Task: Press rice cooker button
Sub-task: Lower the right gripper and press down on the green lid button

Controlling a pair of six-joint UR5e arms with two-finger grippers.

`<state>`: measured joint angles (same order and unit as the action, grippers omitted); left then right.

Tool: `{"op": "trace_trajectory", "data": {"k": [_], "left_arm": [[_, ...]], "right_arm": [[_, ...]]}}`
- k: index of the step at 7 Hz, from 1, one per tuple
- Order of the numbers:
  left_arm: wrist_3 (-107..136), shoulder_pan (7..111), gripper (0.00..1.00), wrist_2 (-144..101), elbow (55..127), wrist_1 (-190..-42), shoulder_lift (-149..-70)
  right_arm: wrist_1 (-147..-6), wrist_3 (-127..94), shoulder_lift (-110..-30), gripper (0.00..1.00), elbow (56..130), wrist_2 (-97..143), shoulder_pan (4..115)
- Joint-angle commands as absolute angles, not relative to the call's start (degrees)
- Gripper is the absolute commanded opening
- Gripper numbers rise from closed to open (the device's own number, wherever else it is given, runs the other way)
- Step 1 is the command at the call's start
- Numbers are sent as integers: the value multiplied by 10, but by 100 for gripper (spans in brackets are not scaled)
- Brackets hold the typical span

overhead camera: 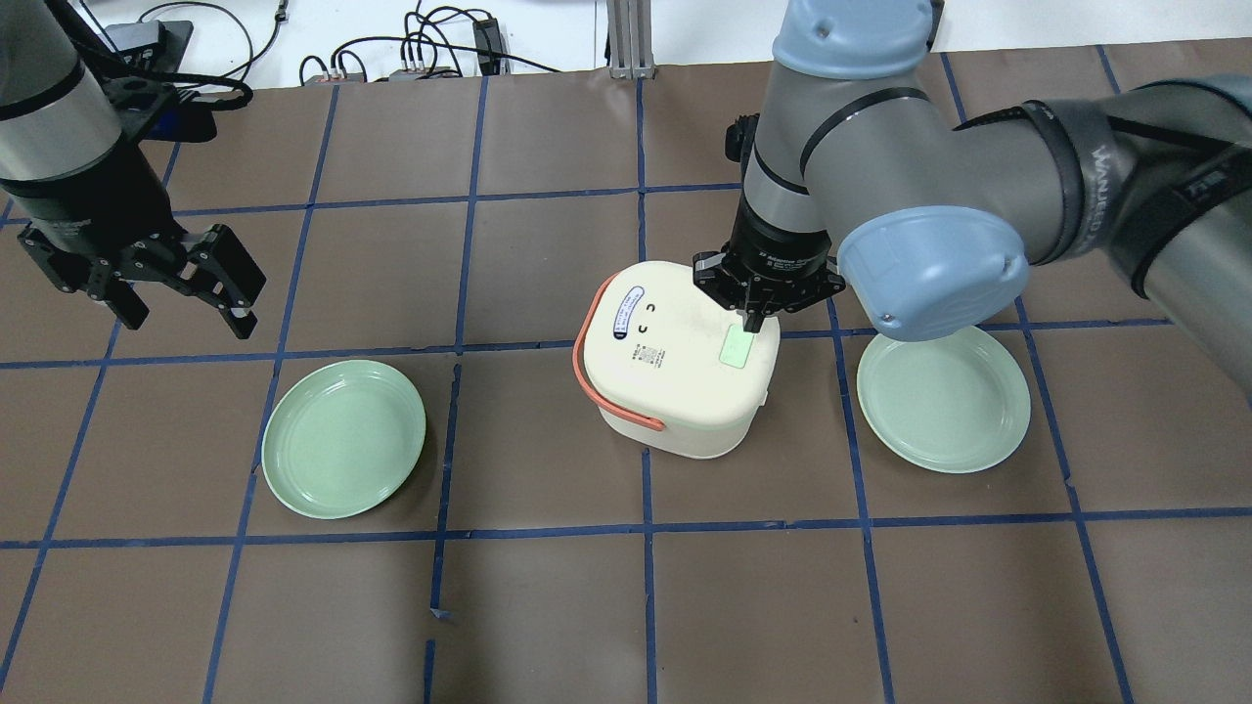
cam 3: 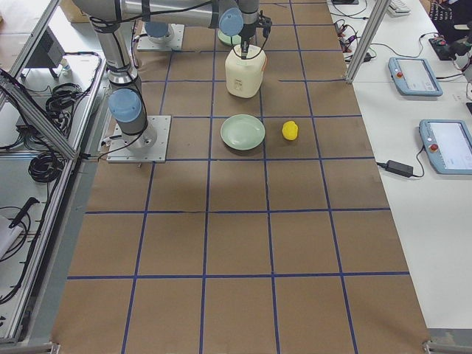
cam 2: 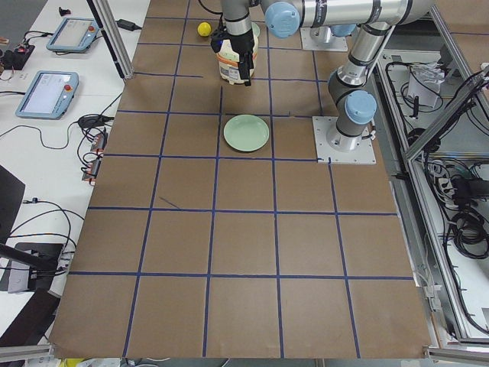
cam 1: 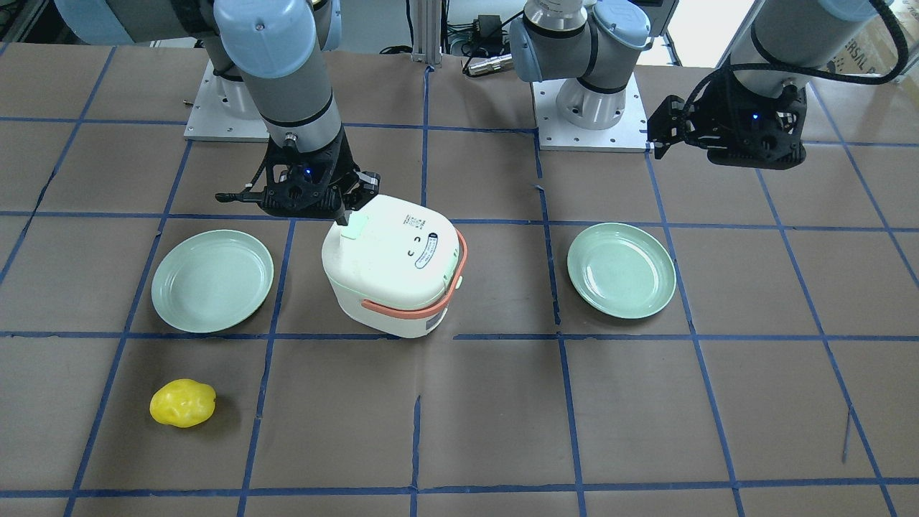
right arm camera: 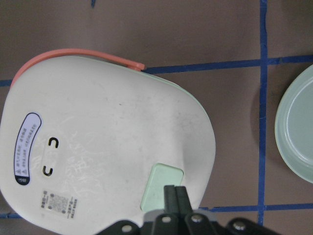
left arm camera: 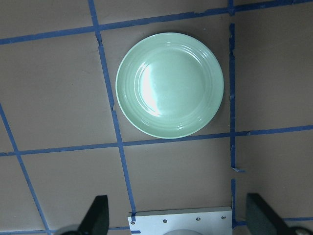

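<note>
Right wrist-mounted view, entry one: we list the right gripper [right arm camera: 174, 196], which points straight down with its two fingers pressed together and nothing between them. Its tips sit at the edge of the mint-green button [right arm camera: 161, 188] on the lid [right arm camera: 107, 122]. We cannot tell whether they touch it.

Entry two: the rice cooker [overhead camera: 675, 401] is white and rounded, with its lid down. It stands upright near the middle of the table [overhead camera: 548, 606]. Its coral-orange handle [overhead camera: 575, 344] lies folded around the side away from the gripper. The lid bears a printed face and a pale oval label [right arm camera: 25, 147].

Entry three: the left gripper [overhead camera: 186, 303] has its fingers spread wide and holds nothing. It hangs above the table on the robot's left, well apart from the cooker.

Entry four: the first plate [overhead camera: 344, 437] is mint green and lies flat between the left gripper and the cooker.

Entry five: the second plate [overhead camera: 944, 396] matches the first and lies just beside the cooker on the robot's right.

Entry six: a yellow lumpy object [cam 1: 182, 403] lies near the second plate on the operators' side, apart from it.
</note>
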<state>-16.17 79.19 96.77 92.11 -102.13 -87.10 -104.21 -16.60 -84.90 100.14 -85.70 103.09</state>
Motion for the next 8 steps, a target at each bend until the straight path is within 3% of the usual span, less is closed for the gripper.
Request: {"op": "trace_trajectory", "data": {"k": [1, 8], "left_arm": [[-162, 792, 100, 968, 921, -1021, -871], [-162, 792, 100, 968, 921, -1021, -871]], "right_arm": [[-1075, -167, -846, 14, 1026, -856, 1031], [-1075, -168, -842, 15, 1028, -845, 1032]]}}
